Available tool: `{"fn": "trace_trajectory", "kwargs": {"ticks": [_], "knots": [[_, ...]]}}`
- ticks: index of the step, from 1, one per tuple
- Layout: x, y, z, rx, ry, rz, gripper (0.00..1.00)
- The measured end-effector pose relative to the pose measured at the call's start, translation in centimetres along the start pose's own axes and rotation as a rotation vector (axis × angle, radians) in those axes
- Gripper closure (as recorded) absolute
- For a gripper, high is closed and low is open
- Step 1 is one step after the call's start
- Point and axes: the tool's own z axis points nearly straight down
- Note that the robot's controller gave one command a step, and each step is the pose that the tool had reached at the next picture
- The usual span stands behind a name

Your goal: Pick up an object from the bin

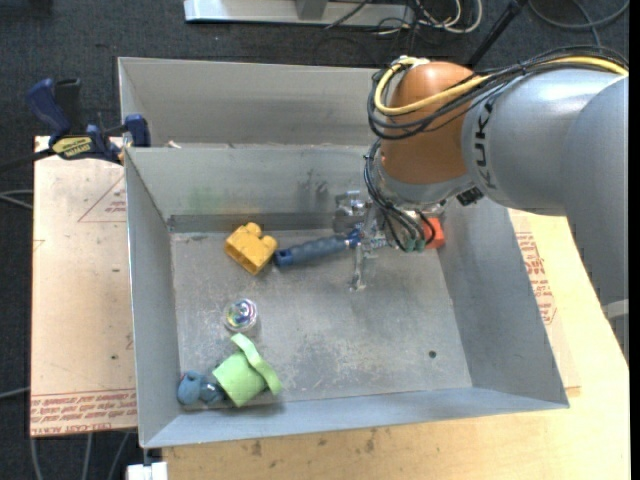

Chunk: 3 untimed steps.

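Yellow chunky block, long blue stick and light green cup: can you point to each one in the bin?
Yellow chunky block point(250, 247), camera view, on its top face.
Long blue stick point(312, 252), camera view, middle of its shaft.
Light green cup point(240, 378), camera view, on its rounded side.

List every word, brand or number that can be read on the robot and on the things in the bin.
"KUKA": dark letters on the grey arm, beside its orange cover; the last letters are hard to read.
No text can be read on the yellow block, the blue tool, the green thing or the small clear thing.
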Motion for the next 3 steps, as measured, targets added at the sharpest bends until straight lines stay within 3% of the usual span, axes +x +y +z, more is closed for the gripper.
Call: {"fn": "trace_trajectory", "kwargs": {"ticks": [1, 2, 3], "knots": [[-1.2, 3.1, 4.8, -0.002, 0.007, 0.165, 0.00], [-1.3, 3.0, 4.6, -0.002, 0.002, 0.166, 1.00], [-0.7, 2.7, -13.8, -0.001, -0.004, 0.099, 1.00]]}}
